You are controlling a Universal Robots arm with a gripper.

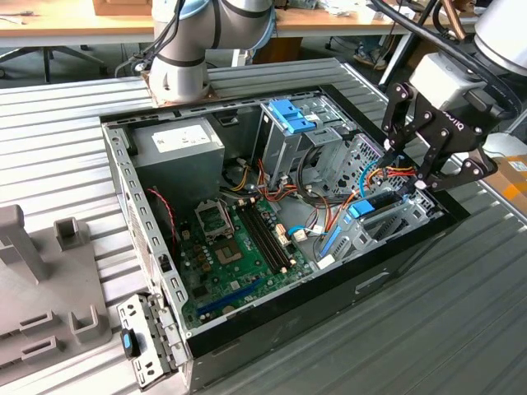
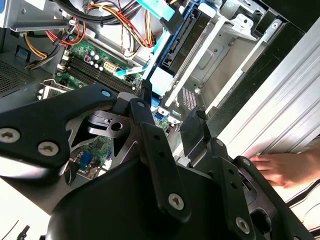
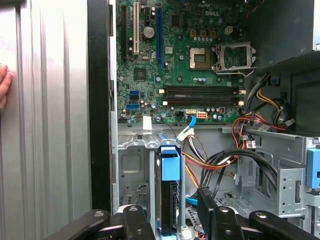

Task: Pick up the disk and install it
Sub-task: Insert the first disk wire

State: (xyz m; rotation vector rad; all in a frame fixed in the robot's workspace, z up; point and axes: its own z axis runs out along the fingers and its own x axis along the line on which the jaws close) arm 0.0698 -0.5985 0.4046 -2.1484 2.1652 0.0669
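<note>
The case (image 1: 136,206) lies on its side on the counter (image 1: 461,329) with its side panel off, evidently so the interior can be reached from above. One disk (image 3: 170,170) is present. It stands on edge in the drive bay (image 1: 412,210) at the case corner toward the exterior view's right, and its blue frame sits between the bay's metal rails, which appear to guide it. One tool (image 1: 405,169) hangs directly over that bay. In the first wrist view its two fingers (image 3: 212,215) straddle the disk with a gap showing on either side, so the tool is judged released and not bearing on the disk. The disk therefore looks placed in its bay, though full seating cannot be confirmed. One blue latch (image 1: 290,115) tops the tall cage, and one power-supply box (image 1: 177,148) occupies the far case corner; both are well apart from the tool. One hand (image 2: 285,167) of a person rests on the counter beside the case.
</note>
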